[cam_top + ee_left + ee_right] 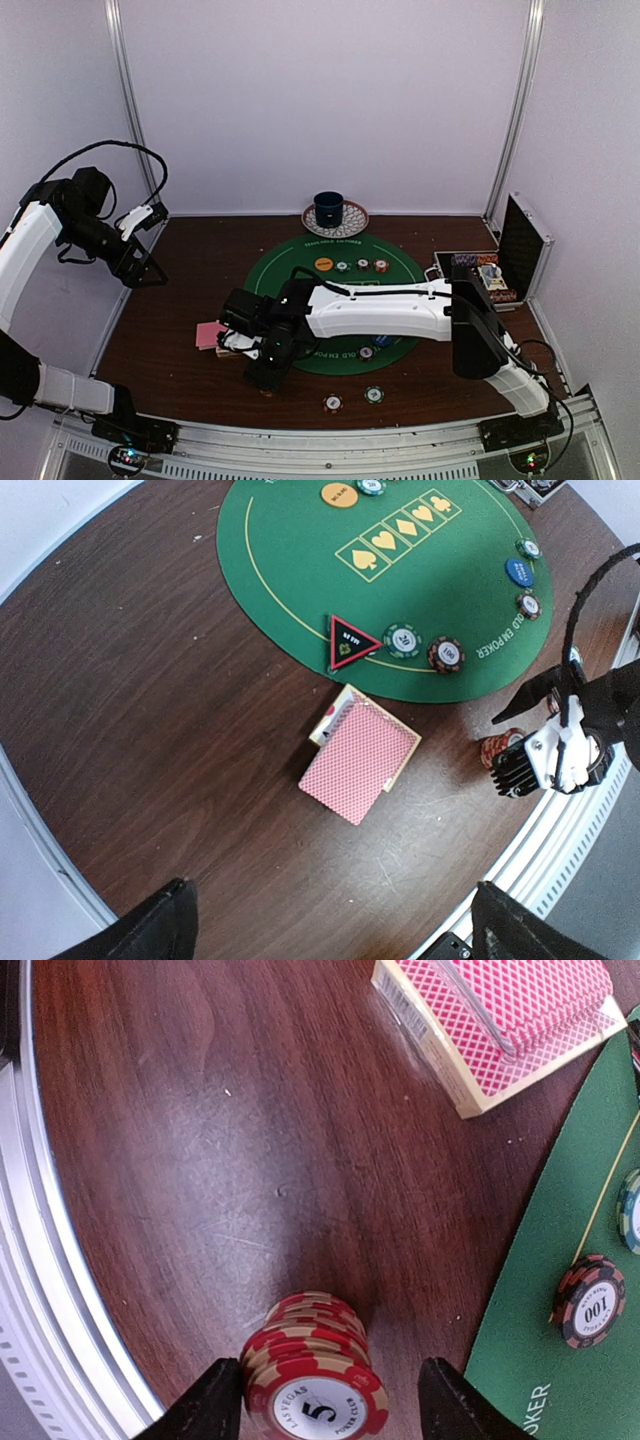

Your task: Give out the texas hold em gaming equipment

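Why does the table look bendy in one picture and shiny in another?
Left wrist view: the wide lens curves the table edge, and in the top view its front edge bows too. Right wrist view: light glares pale off the wood just beyond the red chip stack.

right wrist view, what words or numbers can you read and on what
"LAS VEGAS", "5", "POKER CLUB": top red chip of the stack
"100": dark chip on the green mat, near its edge
"OKER": cut off by the frame, printed on the mat
card box side print: too small to read
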Motion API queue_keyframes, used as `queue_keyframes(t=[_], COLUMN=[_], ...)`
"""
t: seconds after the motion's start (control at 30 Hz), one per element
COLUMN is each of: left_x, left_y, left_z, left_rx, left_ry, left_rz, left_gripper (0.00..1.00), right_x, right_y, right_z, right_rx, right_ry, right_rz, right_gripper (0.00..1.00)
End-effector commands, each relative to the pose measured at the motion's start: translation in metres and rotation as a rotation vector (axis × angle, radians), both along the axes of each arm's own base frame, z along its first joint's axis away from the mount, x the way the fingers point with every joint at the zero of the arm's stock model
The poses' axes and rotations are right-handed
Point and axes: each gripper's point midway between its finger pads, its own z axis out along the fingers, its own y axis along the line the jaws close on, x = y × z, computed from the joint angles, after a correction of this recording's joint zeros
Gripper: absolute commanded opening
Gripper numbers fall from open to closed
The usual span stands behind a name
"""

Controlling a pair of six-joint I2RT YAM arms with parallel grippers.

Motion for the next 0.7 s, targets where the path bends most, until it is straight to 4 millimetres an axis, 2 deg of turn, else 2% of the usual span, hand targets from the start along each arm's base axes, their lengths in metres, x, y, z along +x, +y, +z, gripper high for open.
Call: queue_keyframes(t=[0.0,0.3,0.67], left_x=[0.0014,0.0016,0.0013], left_y=[-0.0016,-0.0016,-0.0005], left_z=[0.0071,0.0070,0.0070], left_rx=[-0.002,-0.002,0.004], left_ry=[-0.039,-0.039,-0.042], left_rz=[-0.017,-0.017,-0.017], left_gripper=[0.98,0.97,0.98], right_x=[0.0055,0.0057,0.0064], right_y=[0.0047,0.0052,0.0040], right_z=[-0.0001,-0.0037,-0.0051], right_rx=[0.009,0.005,-0.002], right_ry=[-0.004,0.001,0.002], right_rz=[0.001,0.003,0.002], right_gripper=[0.62,0.63,0.56])
